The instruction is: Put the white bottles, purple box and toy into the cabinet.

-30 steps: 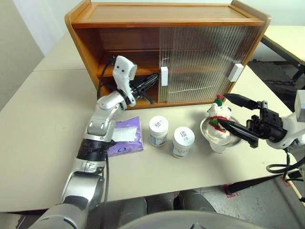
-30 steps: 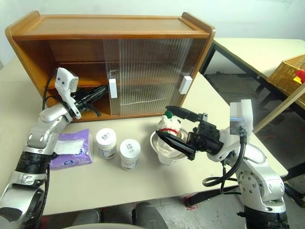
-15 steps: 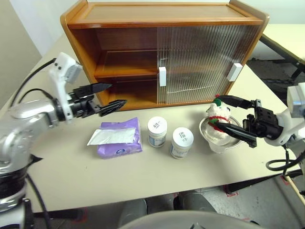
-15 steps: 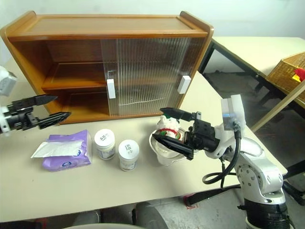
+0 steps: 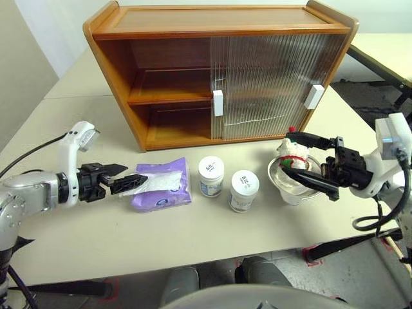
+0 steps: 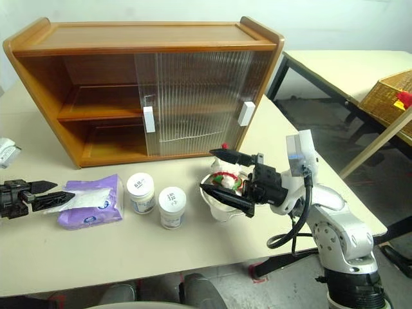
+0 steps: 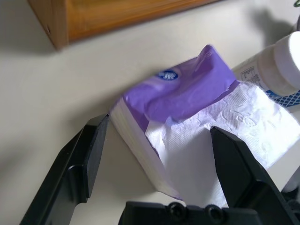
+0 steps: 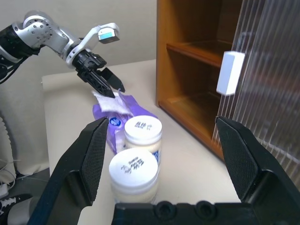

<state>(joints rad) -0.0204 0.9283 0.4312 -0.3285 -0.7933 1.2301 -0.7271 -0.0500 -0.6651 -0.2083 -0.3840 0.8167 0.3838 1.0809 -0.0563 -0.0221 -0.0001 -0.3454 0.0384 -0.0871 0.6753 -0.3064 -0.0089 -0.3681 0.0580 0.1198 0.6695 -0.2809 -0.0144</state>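
The purple box [image 5: 165, 187] lies on the table with white tissue trailing from its left end. My left gripper [image 5: 133, 176] hovers low at that end, open, and the left wrist view shows the purple box [image 7: 187, 98] between its fingers [image 7: 91, 154]. Two white bottles [image 5: 211, 176] [image 5: 244, 190] stand just right of the box. The toy [image 5: 291, 147] sits in a metal dish [image 5: 288, 187]. My right gripper [image 5: 288, 154] is open, by the toy. The cabinet [image 5: 161, 19] stands behind, its left half open.
Both ribbed doors [image 5: 270, 77] cover the cabinet's right half, and their white handles [image 5: 218, 102] stick out. The table's front edge runs close under my arms. A second table with a wicker basket [image 6: 389, 96] stands to the right, across a gap.
My left arm came out of the cabinet's lower left bay, swung left and down to table height, and its gripper opened, now aimed at the purple box. The right gripper has stayed by the toy.
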